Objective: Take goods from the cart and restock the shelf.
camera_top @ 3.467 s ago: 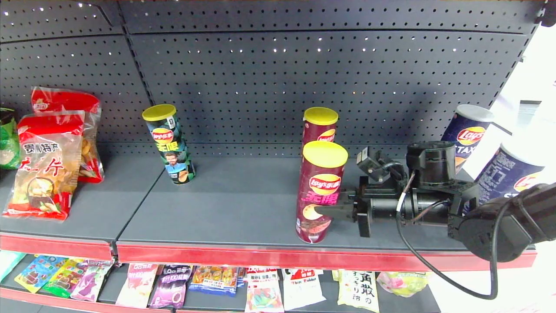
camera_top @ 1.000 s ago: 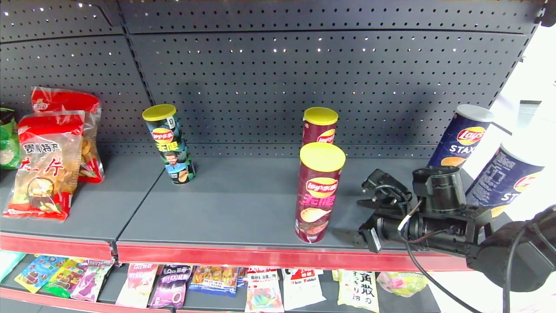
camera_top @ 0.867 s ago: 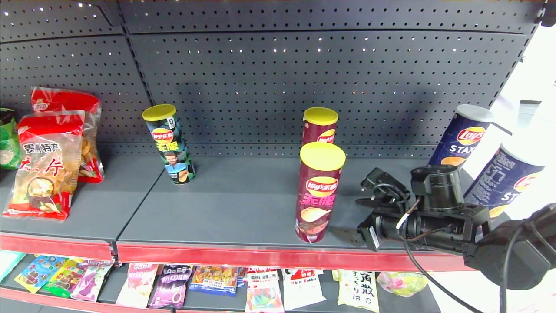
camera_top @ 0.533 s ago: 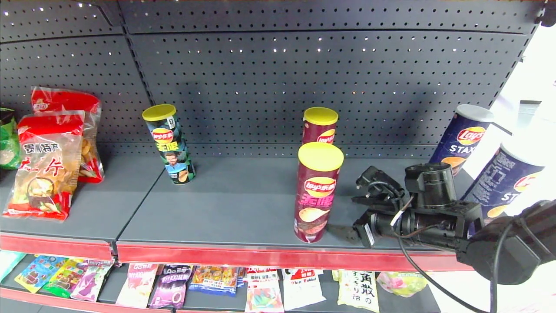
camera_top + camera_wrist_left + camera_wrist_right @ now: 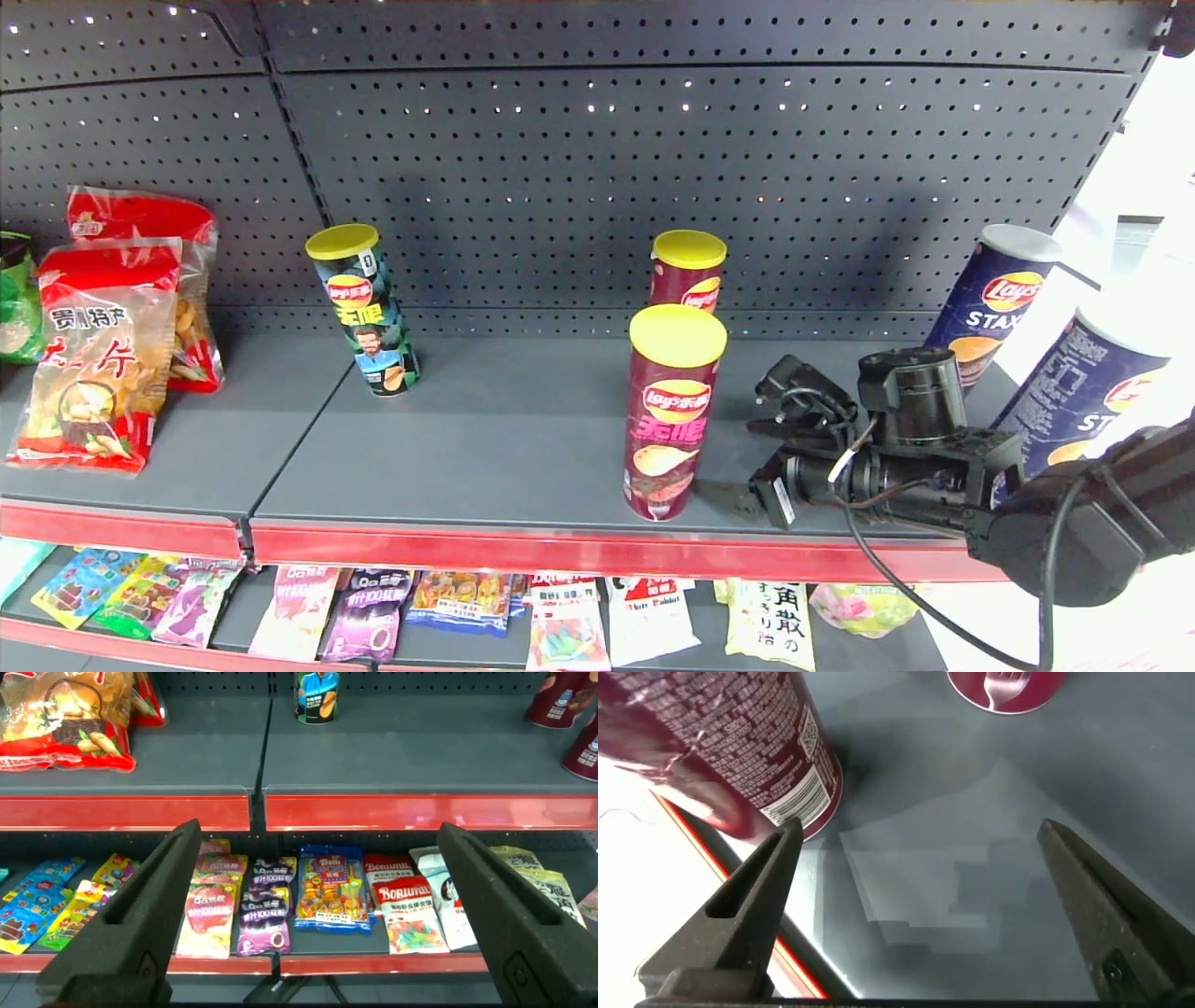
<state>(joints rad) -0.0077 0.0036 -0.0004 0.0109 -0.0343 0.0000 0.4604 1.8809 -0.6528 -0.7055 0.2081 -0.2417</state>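
The right hand (image 5: 730,457) is hovering spread wide, gripping nothing, just beside the front can (image 5: 672,411), which is standing upright at the front edge of the shelf (image 5: 485,457), so that 1 is looking stocked. Behind it the rear can (image 5: 688,271) is standing, and bare shelf is suggesting more trips.

The right arm (image 5: 1074,527) is matte black, with a stubby round drum (image 5: 913,397) on top. A thin black cable (image 5: 920,600) with a white tag (image 5: 843,455) loops beneath it. The right tool (image 5: 738,476) and the left tool (image 5: 320,831) each have two black, grainy, wedge-shaped fingers (image 5: 140,915).
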